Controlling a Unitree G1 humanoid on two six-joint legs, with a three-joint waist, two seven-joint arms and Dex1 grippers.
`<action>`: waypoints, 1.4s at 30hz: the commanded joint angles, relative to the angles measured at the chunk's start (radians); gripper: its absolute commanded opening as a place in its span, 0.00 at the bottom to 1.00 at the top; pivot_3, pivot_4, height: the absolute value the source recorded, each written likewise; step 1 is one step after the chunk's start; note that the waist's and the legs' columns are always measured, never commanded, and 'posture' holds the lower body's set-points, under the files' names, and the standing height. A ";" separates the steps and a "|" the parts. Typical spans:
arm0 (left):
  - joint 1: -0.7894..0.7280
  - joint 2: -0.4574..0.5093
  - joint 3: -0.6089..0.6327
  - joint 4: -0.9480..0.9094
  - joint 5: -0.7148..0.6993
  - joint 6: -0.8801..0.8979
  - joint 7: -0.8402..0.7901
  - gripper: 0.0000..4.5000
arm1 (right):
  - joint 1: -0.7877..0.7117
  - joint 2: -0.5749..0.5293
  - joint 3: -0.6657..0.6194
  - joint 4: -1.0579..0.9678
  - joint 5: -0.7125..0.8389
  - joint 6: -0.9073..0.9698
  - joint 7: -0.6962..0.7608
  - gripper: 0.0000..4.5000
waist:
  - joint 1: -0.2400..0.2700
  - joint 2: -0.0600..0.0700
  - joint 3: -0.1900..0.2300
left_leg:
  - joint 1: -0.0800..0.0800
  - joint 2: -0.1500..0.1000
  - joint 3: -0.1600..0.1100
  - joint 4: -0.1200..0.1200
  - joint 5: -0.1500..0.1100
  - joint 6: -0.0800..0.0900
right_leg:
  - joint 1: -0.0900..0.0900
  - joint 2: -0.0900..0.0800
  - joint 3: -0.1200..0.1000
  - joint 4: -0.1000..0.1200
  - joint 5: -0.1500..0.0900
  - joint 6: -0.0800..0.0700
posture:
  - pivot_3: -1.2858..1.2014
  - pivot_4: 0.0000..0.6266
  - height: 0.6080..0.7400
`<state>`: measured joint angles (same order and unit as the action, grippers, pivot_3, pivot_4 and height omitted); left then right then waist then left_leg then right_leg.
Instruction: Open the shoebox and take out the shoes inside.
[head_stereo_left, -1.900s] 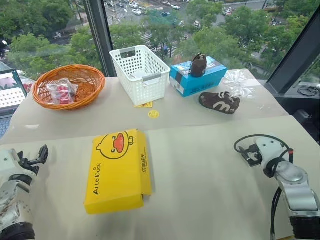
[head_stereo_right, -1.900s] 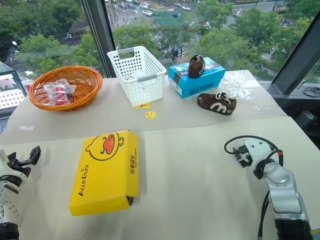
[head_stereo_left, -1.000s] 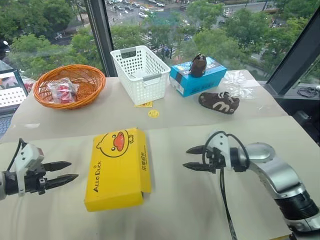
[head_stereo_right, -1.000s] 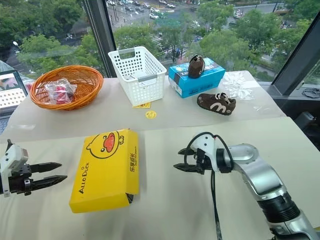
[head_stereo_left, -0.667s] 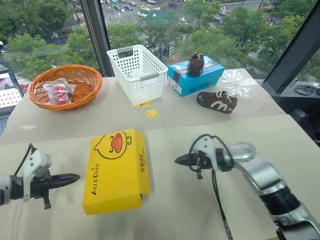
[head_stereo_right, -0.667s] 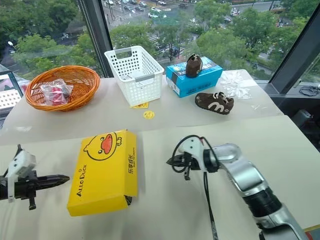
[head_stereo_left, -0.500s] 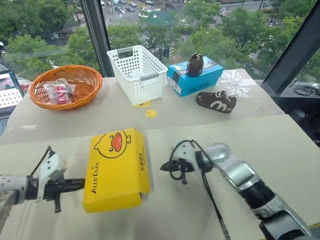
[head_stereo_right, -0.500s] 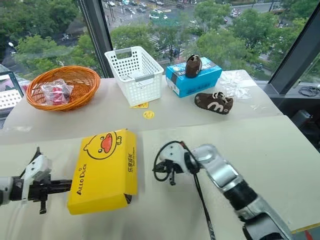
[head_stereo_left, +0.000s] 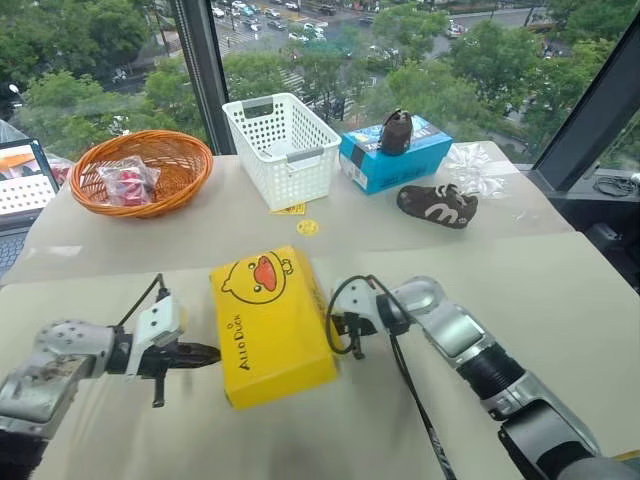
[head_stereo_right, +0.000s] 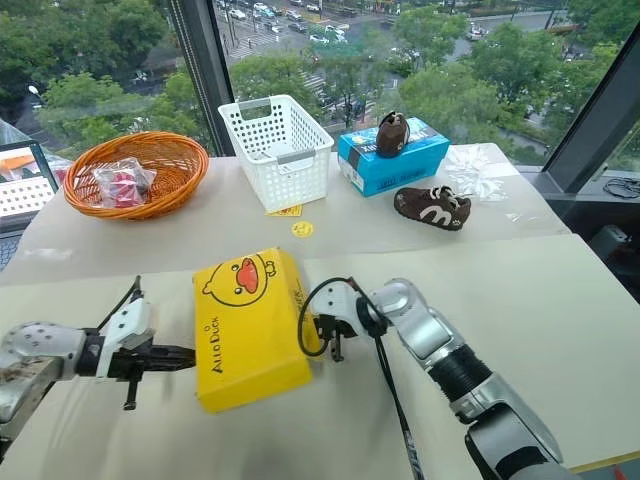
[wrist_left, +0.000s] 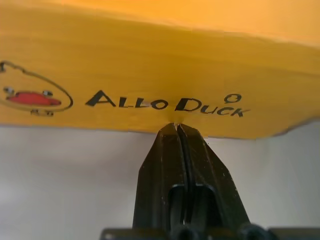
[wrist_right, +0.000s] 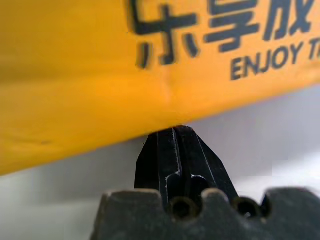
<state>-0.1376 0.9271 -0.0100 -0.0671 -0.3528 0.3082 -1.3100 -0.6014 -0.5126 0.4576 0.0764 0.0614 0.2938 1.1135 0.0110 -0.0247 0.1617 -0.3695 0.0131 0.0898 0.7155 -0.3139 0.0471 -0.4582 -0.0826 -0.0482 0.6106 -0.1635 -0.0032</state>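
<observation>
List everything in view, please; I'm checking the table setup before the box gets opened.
Shoebox: one, yellow lid with duck face, closed, front of table between the grippers.
Wicker basket: one, orange, back left, holding a clear packet with red contents.
Plastic basket: one, white, back centre.
Blue box: one, back right of the white basket.
Brown shoes: two; one on the blue box, one on the table.
Round sticker: one, yellow, mid table.
Left gripper: shut, tip at the shoebox's left edge.
Right gripper: shut, tip at its right edge.
</observation>
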 joint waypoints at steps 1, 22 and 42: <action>-0.094 -0.038 -0.076 0.071 0.056 -0.066 -0.031 0.01 | 0.032 -0.047 -0.066 -0.099 0.025 0.031 0.001 0.01 | 0.001 0.000 0.000 | 0.000 0.000 0.000 0.000 0.000 0.000 | 0.000 0.000 0.000 0.000 0.000 0.000 | 0.52 0.24 0.93; -0.608 -0.213 -0.226 0.735 0.305 -0.427 -0.110 0.01 | 0.170 -0.133 -0.179 -0.312 0.062 0.188 -0.078 0.01 | -0.005 -0.001 0.000 | -0.002 0.002 -0.001 0.011 -0.002 0.004 | 0.001 0.004 0.002 0.002 0.002 0.001 | 0.52 0.24 0.93; 0.143 0.055 0.493 -0.107 -0.245 0.230 0.006 0.01 | -0.018 -0.164 -0.219 0.086 0.094 -0.031 0.111 0.01 | -0.034 -0.002 0.003 | -0.002 0.004 0.003 0.010 -0.005 0.007 | -0.002 0.003 0.006 0.001 0.000 0.004 | 0.52 0.24 0.93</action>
<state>-0.0213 0.9862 0.3816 -0.0695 -0.5059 0.4416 -1.3452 -0.5814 -0.6945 0.2452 0.1204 0.1405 0.3082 1.2038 -0.0232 -0.0268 0.1649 -0.3712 0.0173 0.0924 0.7257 -0.3184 0.0540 -0.4596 -0.0798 -0.0417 0.6116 -0.1632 0.0010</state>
